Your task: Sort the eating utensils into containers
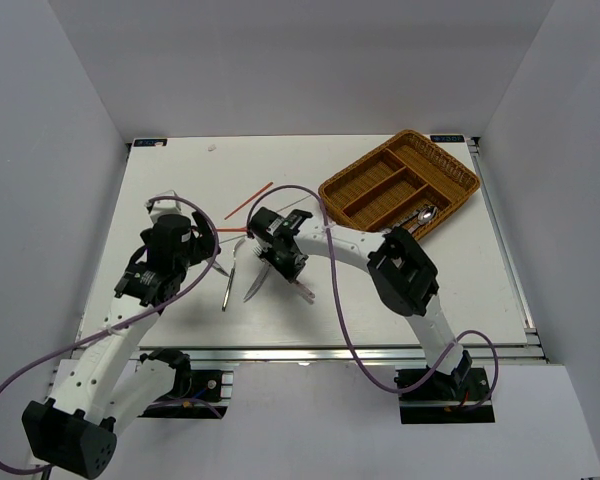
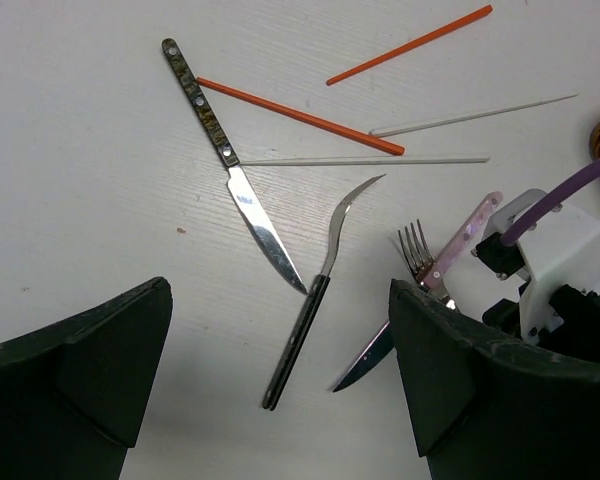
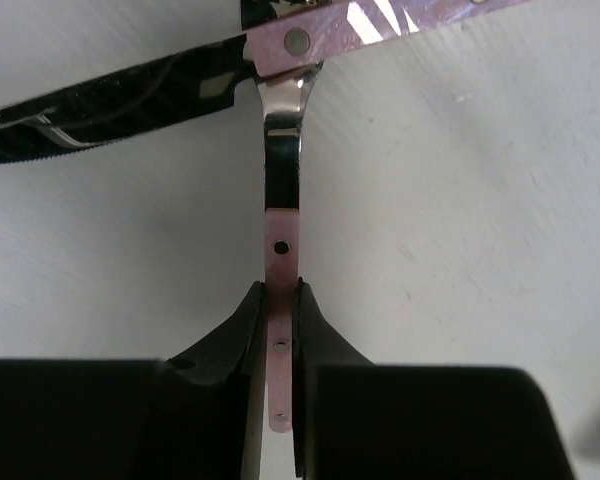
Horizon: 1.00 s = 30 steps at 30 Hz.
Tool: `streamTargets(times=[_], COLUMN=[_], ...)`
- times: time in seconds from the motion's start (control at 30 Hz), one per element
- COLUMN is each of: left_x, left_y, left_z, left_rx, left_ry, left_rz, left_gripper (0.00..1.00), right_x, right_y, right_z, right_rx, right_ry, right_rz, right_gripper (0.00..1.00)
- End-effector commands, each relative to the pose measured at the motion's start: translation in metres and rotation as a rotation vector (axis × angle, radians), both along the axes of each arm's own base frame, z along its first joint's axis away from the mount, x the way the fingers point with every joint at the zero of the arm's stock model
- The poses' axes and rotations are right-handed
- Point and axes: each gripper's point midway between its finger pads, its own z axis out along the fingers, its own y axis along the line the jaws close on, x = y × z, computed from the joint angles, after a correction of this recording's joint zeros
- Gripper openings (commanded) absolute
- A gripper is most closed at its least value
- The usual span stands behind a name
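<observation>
The containers are formed by the long narrow compartments of a brown woven wicker tray, rectangular with a looped rim. In the compartment nearest the arms' bases a silver spoon-like piece is seen. Left of the tray, close to it, the loose utensils are spread on the white table. A slim pink-handled fork, riveted and seen edge-on, is pinched by the closed right gripper. Its steel neck is crossed by a pink-handled knife with a serrated blade. Nearby, a knife with a mottled dark handle, a black-handled utensil with a curved steel head, two thin red-orange chopsticks and two pale chopsticks are laid flat. The left gripper is held wide open above them, with nothing between its black fingers
</observation>
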Motion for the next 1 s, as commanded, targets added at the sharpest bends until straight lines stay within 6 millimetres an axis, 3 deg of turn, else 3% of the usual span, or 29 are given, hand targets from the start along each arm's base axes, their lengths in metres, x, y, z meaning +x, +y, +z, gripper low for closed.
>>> streamTargets(times=[0.0,0.13,0.27,0.43,0.63,0.73,0.77,0.8,0.97], left_x=[0.0,-0.001,-0.003,-0.004,-0.004,-0.004,-0.004,-0.005,-0.004], left_y=[-0.001,-0.004,-0.005,-0.004,-0.002,-0.001,-0.001,0.0,0.002], left_z=[0.004,0.006,0.008,0.011,0.011,0.012,0.012,0.011,0.011], left_rx=[-0.007,-0.018,-0.027,-0.03,-0.024,-0.024,-0.023,-0.022,-0.018], left_ry=[-0.028,-0.039,-0.05,-0.062,-0.06,-0.064,-0.065,-0.063,-0.062], left_rz=[-0.006,-0.02,-0.026,-0.026,-0.013,-0.008,-0.007,-0.006,0.008], left_gripper=[0.98,0.98,0.98,0.98,0.98,0.98,0.98,0.98,0.98], right_x=[-0.015,-0.041,-0.069,-0.07,-0.07,-0.084,-0.097,-0.096,-0.108], right_y=[-0.023,0.006,0.051,0.074,0.073,0.071,0.063,0.069,0.063], right_z=[0.019,0.034,0.07,0.111,0.146,0.17,0.17,0.193,0.238], right_rx=[-0.118,0.051,0.389,0.609,0.78,0.918,0.957,1.038,1.177], right_ry=[0.069,0.207,0.369,0.437,0.627,0.722,0.814,0.797,0.862], right_rz=[0.043,0.173,0.306,0.343,0.302,0.358,0.376,0.417,0.507], right_gripper=[0.0,0.0,0.0,0.0,0.0,0.0,0.0,0.0,0.0])
